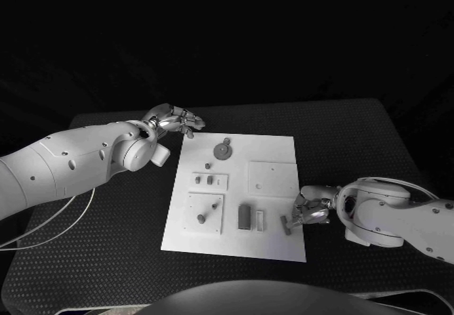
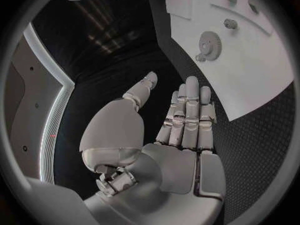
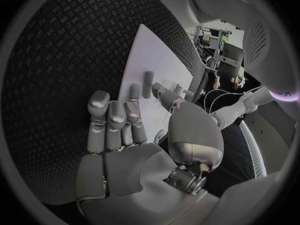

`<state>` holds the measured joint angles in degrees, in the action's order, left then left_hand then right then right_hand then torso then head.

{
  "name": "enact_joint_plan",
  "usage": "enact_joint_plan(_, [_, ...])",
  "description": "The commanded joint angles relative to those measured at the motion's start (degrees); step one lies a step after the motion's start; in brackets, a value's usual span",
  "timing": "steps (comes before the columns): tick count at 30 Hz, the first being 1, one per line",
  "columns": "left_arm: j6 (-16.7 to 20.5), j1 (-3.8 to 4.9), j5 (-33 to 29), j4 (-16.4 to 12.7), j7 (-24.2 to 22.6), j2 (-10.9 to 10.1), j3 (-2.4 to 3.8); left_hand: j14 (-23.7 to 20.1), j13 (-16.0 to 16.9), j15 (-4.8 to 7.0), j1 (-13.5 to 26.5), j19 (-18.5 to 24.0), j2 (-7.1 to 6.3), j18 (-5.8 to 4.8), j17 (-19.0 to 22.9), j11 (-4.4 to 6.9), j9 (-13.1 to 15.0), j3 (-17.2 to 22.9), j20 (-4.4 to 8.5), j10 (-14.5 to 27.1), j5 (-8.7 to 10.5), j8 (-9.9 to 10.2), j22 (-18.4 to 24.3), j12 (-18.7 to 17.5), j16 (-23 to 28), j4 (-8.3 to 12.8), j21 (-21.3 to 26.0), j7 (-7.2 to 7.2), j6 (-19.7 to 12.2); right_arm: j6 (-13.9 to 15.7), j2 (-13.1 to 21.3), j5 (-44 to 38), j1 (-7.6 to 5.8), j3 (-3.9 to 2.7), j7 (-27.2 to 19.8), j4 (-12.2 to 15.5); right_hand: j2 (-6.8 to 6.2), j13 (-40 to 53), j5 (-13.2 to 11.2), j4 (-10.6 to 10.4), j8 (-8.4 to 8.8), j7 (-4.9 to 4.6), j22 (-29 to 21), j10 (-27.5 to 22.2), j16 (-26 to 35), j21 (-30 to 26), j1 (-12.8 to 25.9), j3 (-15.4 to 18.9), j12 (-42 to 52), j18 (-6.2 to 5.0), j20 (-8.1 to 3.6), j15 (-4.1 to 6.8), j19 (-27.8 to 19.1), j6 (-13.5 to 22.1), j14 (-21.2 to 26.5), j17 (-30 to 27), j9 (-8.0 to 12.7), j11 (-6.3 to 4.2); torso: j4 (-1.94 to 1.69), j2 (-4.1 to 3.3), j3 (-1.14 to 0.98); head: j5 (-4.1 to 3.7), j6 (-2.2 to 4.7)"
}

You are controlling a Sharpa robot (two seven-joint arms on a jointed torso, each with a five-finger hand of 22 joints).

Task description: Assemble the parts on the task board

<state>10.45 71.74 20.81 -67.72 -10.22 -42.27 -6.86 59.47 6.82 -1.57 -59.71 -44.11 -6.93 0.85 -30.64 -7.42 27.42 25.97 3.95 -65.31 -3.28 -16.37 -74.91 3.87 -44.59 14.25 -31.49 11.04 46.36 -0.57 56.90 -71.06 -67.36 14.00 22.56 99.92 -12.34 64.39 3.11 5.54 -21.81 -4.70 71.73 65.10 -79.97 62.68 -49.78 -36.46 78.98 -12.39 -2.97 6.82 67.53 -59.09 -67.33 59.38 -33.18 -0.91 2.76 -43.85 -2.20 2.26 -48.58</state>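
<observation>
We are hovering our empty, spread left hand (image 1: pixel 175 122) upper left and right hand (image 1: pixel 310 209) lower right beside the white rectangular task board (image 1: pixel 274 147), whose small grey parts (image 1: pixel 222 150) are looking mostly unassembled.

Left hand (image 1: pixel 175 122) and right hand (image 1: pixel 310 210) — both empty, fingers apart.

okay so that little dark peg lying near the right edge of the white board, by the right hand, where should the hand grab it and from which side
Judging by its pose, pinch the peg across its middle, coming down from above. It lies flat on the task board as a short, narrow bar, so its long sides are the easiest faces to close on. The right hand hovers right beside it with nothing in its fingers.
</observation>
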Motion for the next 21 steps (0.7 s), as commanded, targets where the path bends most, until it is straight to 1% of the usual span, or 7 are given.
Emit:
enact_joint_plan(1, [-0.8,0.04,0.2,-0.2,-0.4,0.0,0.03,-0.1,-0.1,-0.10,0.5,-0.4,-0.21,0.38,-0.1,-0.39,0.1,-0.2,0.04,0.0,0.36,-0.3,-0.8,0.1,0.2,-0.3,0.3,-0.23,0.0,-1.0,-0.7,-7.2,1.01,0.24,0.2,0.0,0.06,0.3,-0.3,0.2,0.41,0.08,0.0,1.3,0.4,0.3,0.0,-0.2,0.3,-2.61,0.37,0.21,0.0,-0.5,-0.2,0.1,0.3,-0.63,0.06,0.00,-0.06,0.12,-0.18])
enact_joint_plan(5, [-0.9,0.04,0.2,-0.3,-0.4,-0.1,0.03,0.0,-0.1,-0.10,0.5,-0.4,-0.20,0.38,-0.1,-0.39,0.1,-0.2,0.04,0.0,0.36,-0.3,-0.8,0.1,0.2,-0.3,0.3,-0.23,0.0,1.0,-1.9,-11.1,2.16,0.23,0.5,0.1,-0.39,0.5,-0.3,0.2,0.41,0.13,0.0,1.6,0.5,0.3,0.0,-0.2,0.3,-2.61,0.41,0.25,0.1,-0.7,-0.3,0.1,0.3,-0.69,0.07,-0.01,-0.09,0.19,-0.26])
enact_joint_plan(8, [-0.9,0.04,0.2,-0.2,-0.3,0.0,0.03,0.0,-0.1,-0.10,0.5,-0.4,-0.20,0.38,-0.1,-0.39,0.1,-0.2,0.04,0.0,0.36,-0.4,-0.8,0.1,0.2,-0.3,0.3,-0.23,0.0,1.8,-2.8,-11.0,2.76,0.23,0.6,0.0,-0.90,0.7,-0.3,0.0,0.41,0.20,-0.1,1.9,0.6,0.4,0.2,-0.4,0.2,-2.61,0.43,0.33,0.2,-0.8,-0.5,0.3,0.3,-0.76,0.05,-0.03,-0.13,0.26,-0.33])
enact_joint_plan(11, [-0.9,0.04,0.2,-0.2,-0.3,-0.1,0.03,0.0,-0.1,-0.10,0.5,-0.4,-0.19,0.38,-0.1,-0.40,0.0,-0.2,0.04,0.0,0.36,-0.4,-0.8,0.1,0.2,-0.3,0.3,-0.23,0.0,2.4,-3.3,-10.7,2.95,0.23,0.6,0.0,-1.50,0.8,-0.3,-0.5,0.47,0.23,-0.2,2.0,0.8,0.4,0.7,-0.5,0.1,-2.61,0.43,0.40,0.4,-0.9,-0.5,0.2,0.3,-0.79,-0.01,-0.05,-0.14,0.36,-0.43])
enact_joint_plan(15, [-0.9,0.04,0.2,-0.2,-0.3,-0.1,0.03,0.0,-0.1,-0.10,0.5,-0.4,-0.19,0.38,-0.1,-0.40,0.0,-0.2,0.04,0.0,0.36,-0.4,-0.8,0.1,0.2,-0.3,0.3,-0.23,-0.1,2.4,-3.4,-10.6,3.02,0.22,0.7,0.0,-1.83,0.9,-0.3,-0.8,0.55,0.23,-0.3,2.0,1.0,0.4,0.9,-0.6,0.0,-2.61,0.41,0.44,0.4,-0.9,-0.5,0.2,0.3,-0.80,0.01,-0.02,-0.05,0.39,-0.41])
enact_joint_plan(21, [-0.9,0.04,0.2,-0.3,-0.3,-0.2,0.03,0.0,-0.1,-0.10,0.6,-0.4,-0.18,0.38,-0.1,-0.40,0.0,-0.2,0.03,0.0,0.36,-0.4,-0.8,0.1,0.2,-0.3,0.3,-0.22,-0.1,2.1,-3.9,-11.0,3.28,0.22,1.2,0.0,-1.92,1.1,-0.3,-1.1,0.56,0.25,-0.3,2.1,1.1,0.4,1.1,-0.8,-0.1,-2.61,0.38,0.47,0.4,-0.9,-0.5,0.2,0.3,-0.82,0.04,0.00,0.03,0.45,-0.46])
